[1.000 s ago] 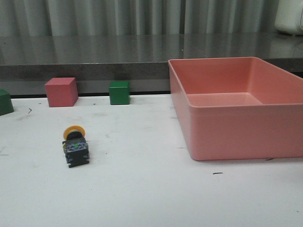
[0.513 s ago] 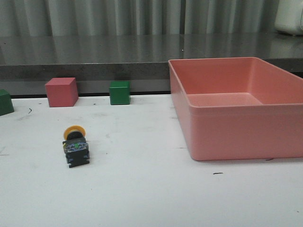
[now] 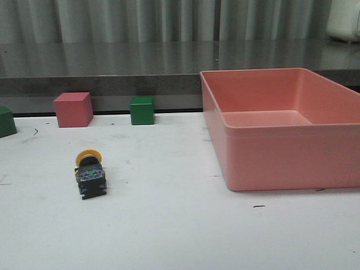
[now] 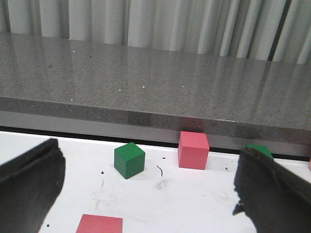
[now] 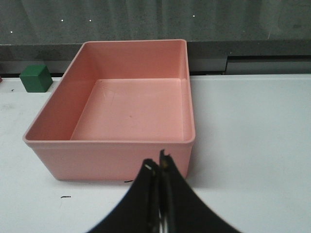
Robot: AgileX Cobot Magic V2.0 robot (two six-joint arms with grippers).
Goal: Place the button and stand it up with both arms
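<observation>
The button (image 3: 89, 172) lies on its side on the white table, left of the middle, in the front view. Its yellow cap points away from me and its black body with the clear base faces me. No arm or gripper shows in the front view. In the left wrist view my left gripper (image 4: 150, 191) is open wide and empty, its two black fingers (image 4: 29, 184) far apart over the table; the button is mostly hidden behind the right-hand finger in that view. In the right wrist view my right gripper (image 5: 158, 163) is shut with nothing between the fingers, just in front of the pink bin (image 5: 108, 145).
A large pink bin (image 3: 270, 163) stands at the right. At the back edge sit a pink cube (image 3: 73, 109), a green cube (image 3: 142, 110) and another green cube (image 3: 5, 121) at far left. A grey counter (image 3: 112, 62) runs behind.
</observation>
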